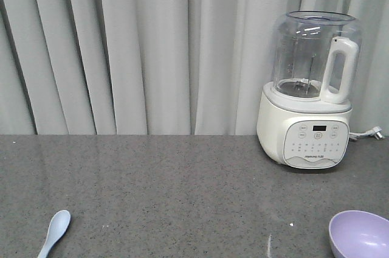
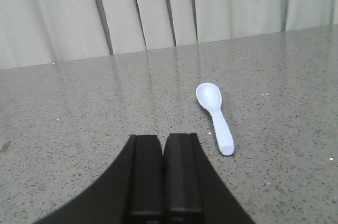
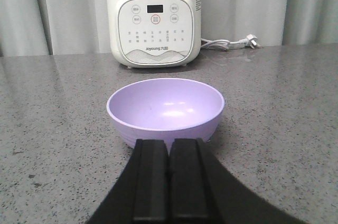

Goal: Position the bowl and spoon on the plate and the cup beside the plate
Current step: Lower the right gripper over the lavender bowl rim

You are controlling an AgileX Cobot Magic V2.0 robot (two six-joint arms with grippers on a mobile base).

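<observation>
From the front view, a grey speckled stone countertop (image 1: 170,185) runs back to a pleated pale curtain (image 1: 140,45). A cream-white blender (image 1: 310,130) with a clear jug stands far right, and its white plug (image 1: 372,132) lies beside it. The short pale blue-white soup spoon (image 1: 55,230) lies at the near left edge, scoop pointing away. The small round lavender-purple plastic bowl (image 1: 360,233) sits at the near right corner, partly cut off. They are well apart.

In the left wrist view, the black left gripper (image 2: 163,182) has its fingers clenched together with nothing between them. The spoon lies flat on the counter just ahead and to the right, apart from it.

In the right wrist view, the black right gripper (image 3: 169,182) is likewise clenched and empty. The bowl stands upright directly ahead, with the blender farther behind it.
</observation>
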